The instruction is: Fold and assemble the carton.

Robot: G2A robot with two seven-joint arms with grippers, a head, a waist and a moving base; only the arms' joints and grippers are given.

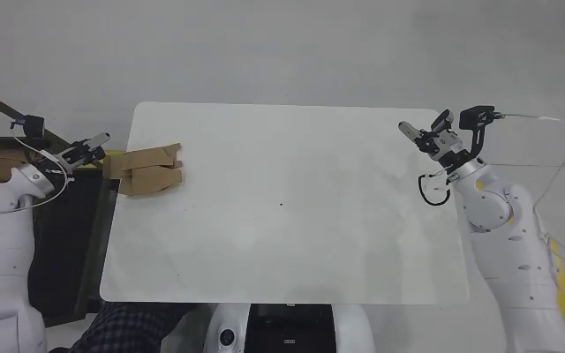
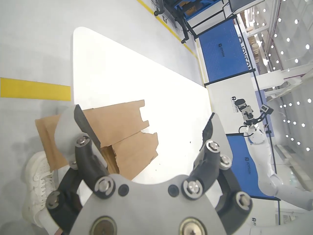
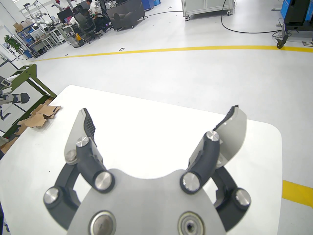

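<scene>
You are working with a flattened cardboard carton (image 1: 152,169) that is lying at the left edge of the white table (image 1: 291,221). One end is hanging over that edge, above the dark bin (image 1: 62,238) beside it. Your left gripper (image 1: 95,148) is hovering right at the overhanging end, jaws spread wide and gripping nothing. One finger (image 2: 82,123) is sitting in front of the cardboard, and it is hard to tell whether it is touching. Your right gripper (image 1: 422,125) is hanging over the far right corner, spread open and holding nothing, well apart from the carton.

You are risking most at the edge. A nudge from the left finger, or a pinch that is catching only one loose flap, could be tipping the carton off into the bin or bending the flap the wrong way. The ragged notch between the flaps also looks likely to tear under a pull.

The broad stretch of table between the two grippers is offering room, so dragging the carton inward before folding looks safer.
</scene>
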